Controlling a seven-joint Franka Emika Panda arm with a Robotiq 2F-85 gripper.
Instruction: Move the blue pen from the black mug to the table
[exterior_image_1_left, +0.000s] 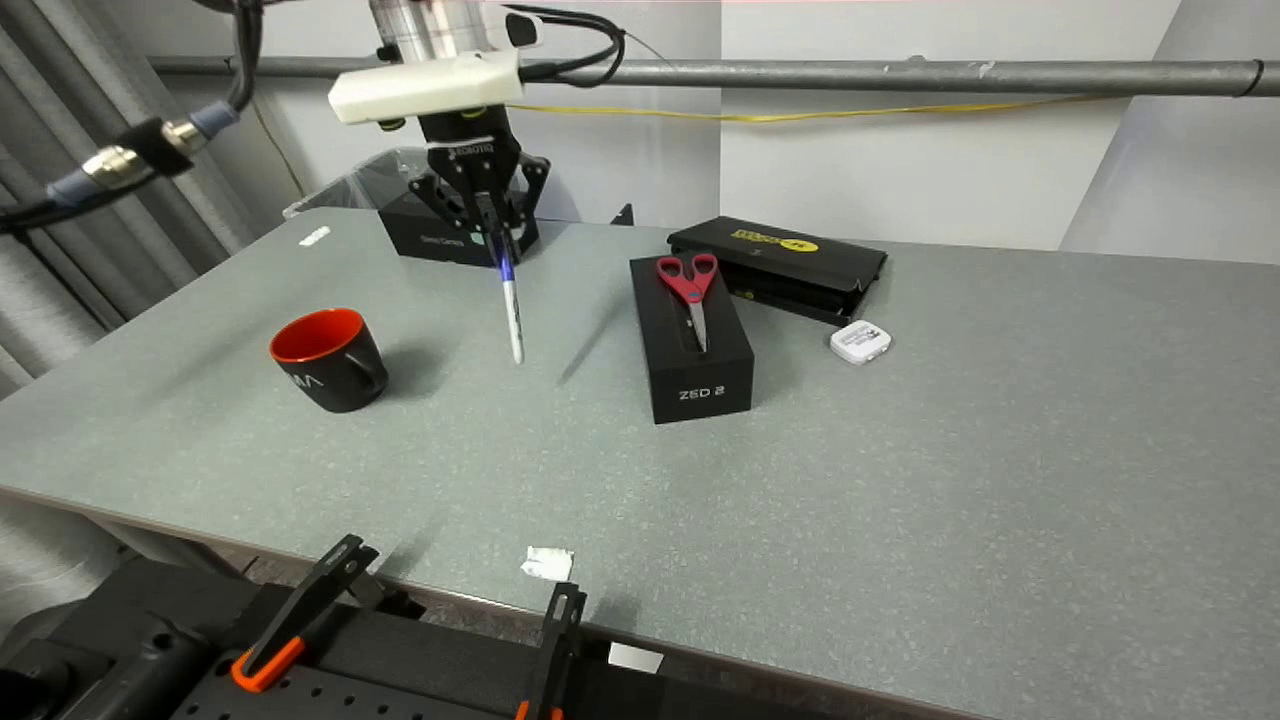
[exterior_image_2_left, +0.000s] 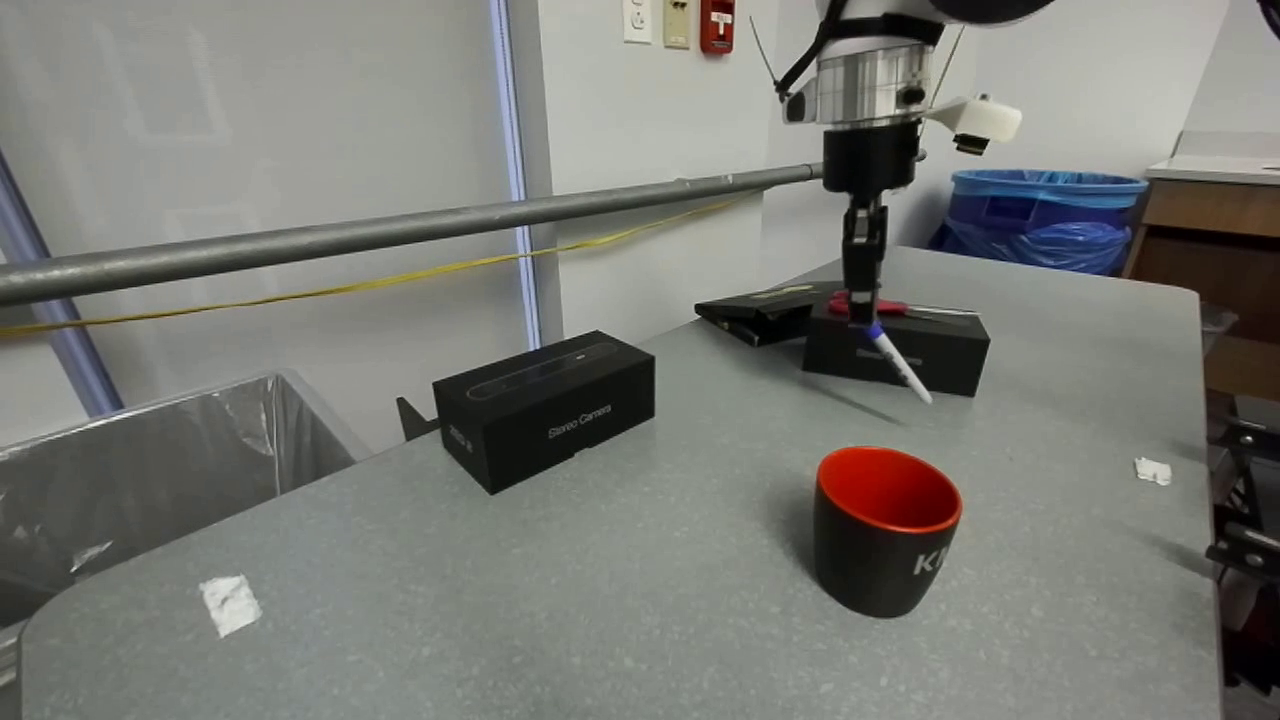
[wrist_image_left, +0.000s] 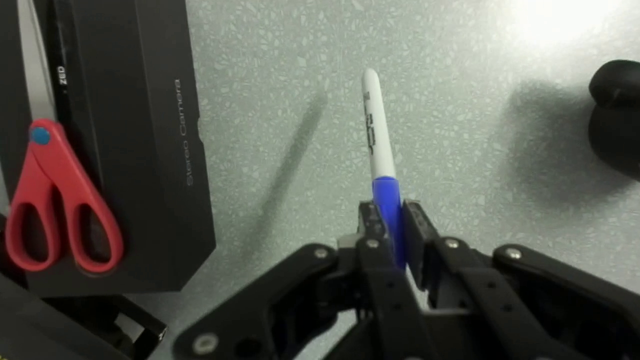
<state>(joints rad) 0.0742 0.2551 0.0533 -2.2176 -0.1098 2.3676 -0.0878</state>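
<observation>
Pen (wrist_image_left: 383, 167) hangs tilted above the table (exterior_image_1_left: 900, 500), clear of the mug (exterior_image_1_left: 340, 375), jaws of the gripper (wrist_image_left: 391, 214) closed on its blue cap (wrist_image_left: 386, 192), apparently mid-transfer and needing gentle lowering, then release.

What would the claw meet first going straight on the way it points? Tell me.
Likely the table, with the held blue pen hanging ahead of the claw; its height is hard to judge.

Diffuse light fills both exterior views; in the wrist view, glare whitens the table (wrist_image_left: 460, 115) at upper right; pen (wrist_image_left: 381, 135) and mug (wrist_image_left: 619, 135) throw soft shadows leftward; the lower edge blurs.
</observation>
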